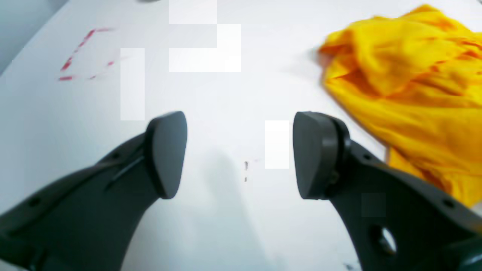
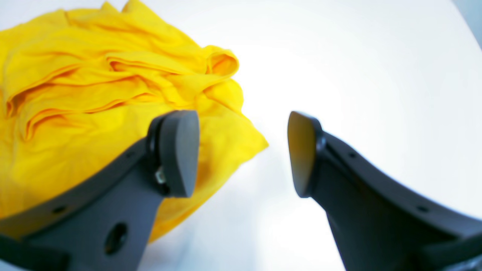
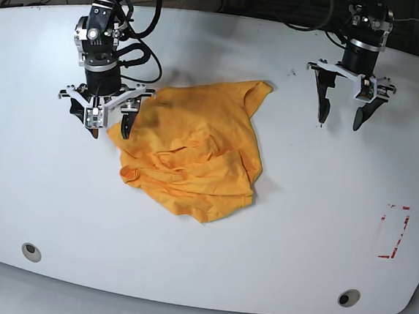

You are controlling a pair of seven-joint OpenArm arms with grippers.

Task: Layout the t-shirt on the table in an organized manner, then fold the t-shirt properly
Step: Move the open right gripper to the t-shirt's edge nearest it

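Orange-yellow t-shirt (image 3: 195, 152) lies crumpled on the table (image 3: 298, 231), not yet spread or folded, left gripper (image 3: 342, 123) and right gripper (image 3: 109, 126) both open, empty

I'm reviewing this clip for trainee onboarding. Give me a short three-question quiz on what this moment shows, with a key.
1. True or false: the shirt lies flat and spread out on the table.
2. Which claw has a finger over the shirt's edge? A) left claw B) right claw C) both
3. Fill in: both claws are ____ and hold nothing.

Key:
1. False; it lies crumpled in a heap.
2. B; the left claw hangs over bare table, apart from the shirt.
3. Open.
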